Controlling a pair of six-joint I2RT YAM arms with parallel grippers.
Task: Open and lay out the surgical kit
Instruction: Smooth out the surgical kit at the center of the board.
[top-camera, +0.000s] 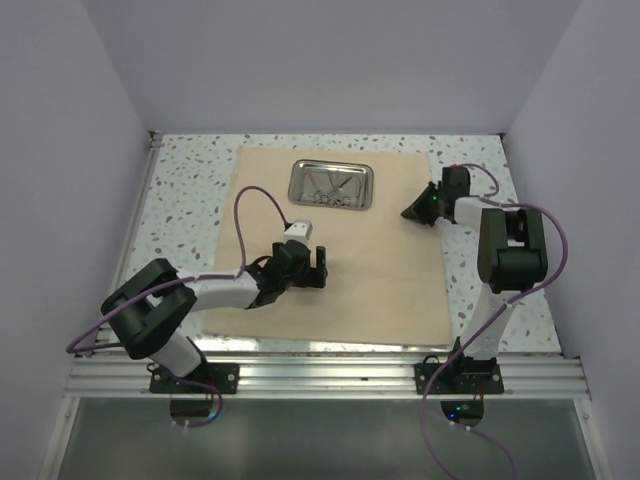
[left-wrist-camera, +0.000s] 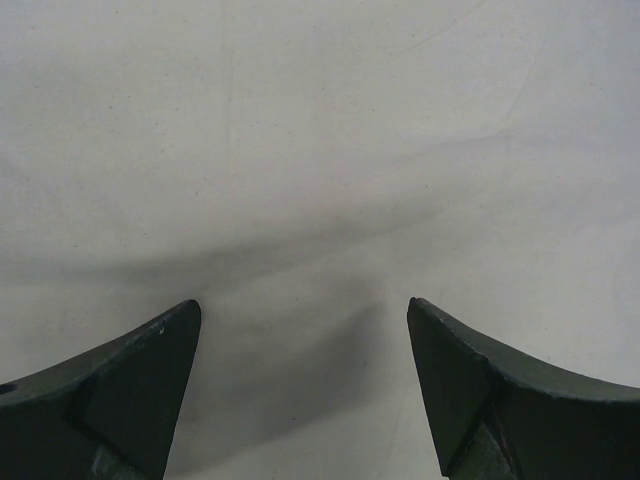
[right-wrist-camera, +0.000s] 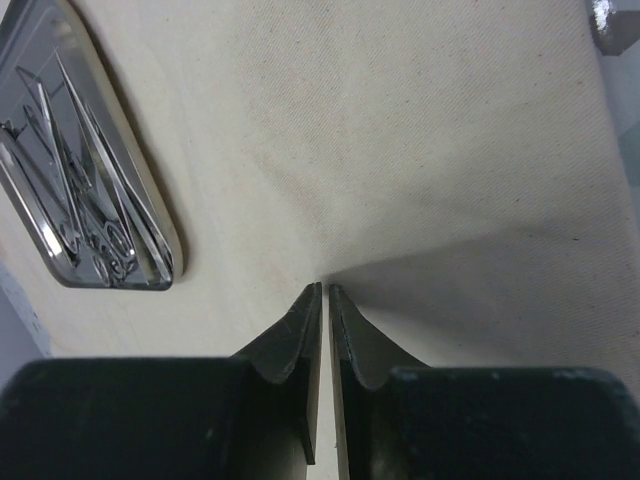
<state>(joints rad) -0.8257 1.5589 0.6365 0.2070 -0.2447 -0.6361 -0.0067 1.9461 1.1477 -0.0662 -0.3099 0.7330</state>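
Looking down from above on a beige cloth wrap (top-camera: 370, 270), lying unfolded and flat over the middle of a speckled tabletop (top-camera: 190, 190). Sitting on the far part of the cloth, a little left of centre: a small shiny steel tray (top-camera: 370, 186) with rounded corners, its long sides running left to right. Lying inside the tray, bunched and crossing one another: a few thin silver scissor-like instruments (top-camera: 325, 186), too small for counting.

Reaching in from the near left, low over the cloth's near-middle area: the left fingers (top-camera: 322, 262), well apart from the tray. Seeing from the left wrist two dark fingers (left-wrist-camera: 130, 390) standing wide apart and holding nothing, with only plain cloth (left-wrist-camera: 320, 150) and a soft shadow showing between them. Not telling whether the tips are touching the fabric.

Reaching in from the right, pointing leftward near the cloth's right edge, to the right of the tray and apart from it: the right fingers (top-camera: 415, 210). Seeing from the right wrist these fingers (right-wrist-camera: 300, 360) drawn almost together, leaving only a thin slit, with the tips meeting the cloth (right-wrist-camera: 400, 150) where a faint crease and a shadow are spreading away. Showing no fabric inside the slit, so not telling whether any fold is being pinched. Appearing at the upper left of that view: the tray (right-wrist-camera: 160, 225) with the instruments (right-wrist-camera: 70, 190) lying inside.
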